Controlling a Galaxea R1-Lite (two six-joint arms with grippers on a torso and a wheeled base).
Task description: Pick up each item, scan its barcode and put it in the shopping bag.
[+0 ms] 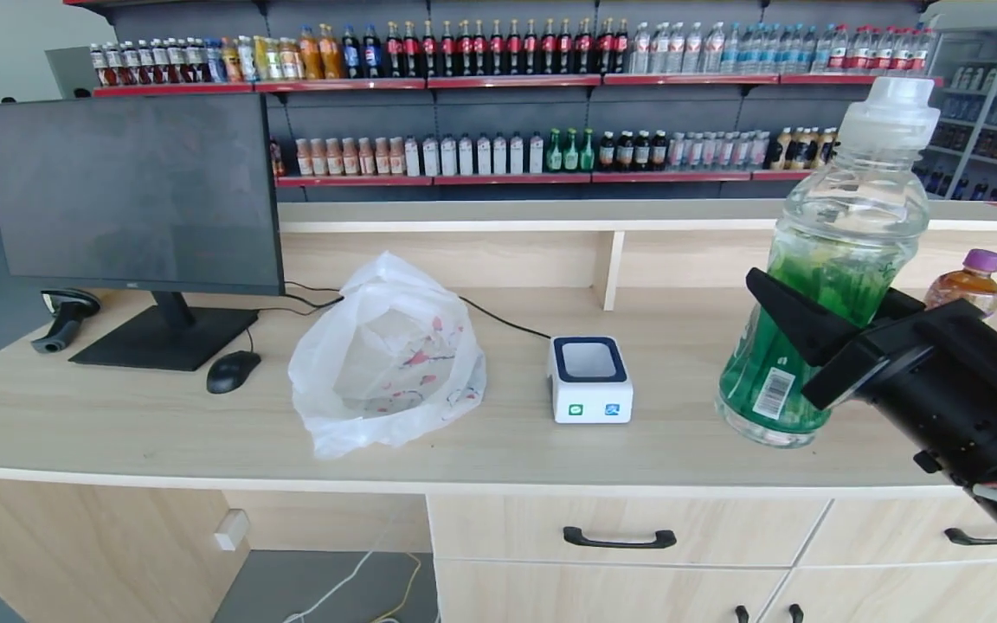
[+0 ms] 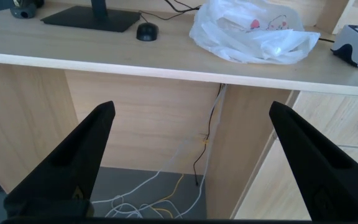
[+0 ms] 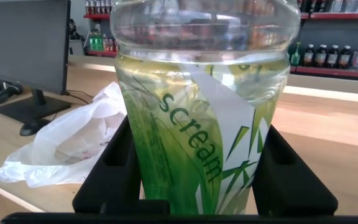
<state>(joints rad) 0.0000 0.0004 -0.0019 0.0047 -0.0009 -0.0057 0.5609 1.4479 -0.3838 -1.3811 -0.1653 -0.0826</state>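
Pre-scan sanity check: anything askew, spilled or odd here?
Nothing spilled or damaged. The green bottle leans in the right claw, cap tipped away from the scanner. The shopping bag stands open on the counter.

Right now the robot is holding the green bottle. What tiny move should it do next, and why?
Probably carry the green bottle leftward to the scanner and turn its barcode toward the scanner's window. The right gripper is shut on the bottle, which is off to the scanner's right, and the barcode faces the robot, not the window. The shopping bag comes after scanning.
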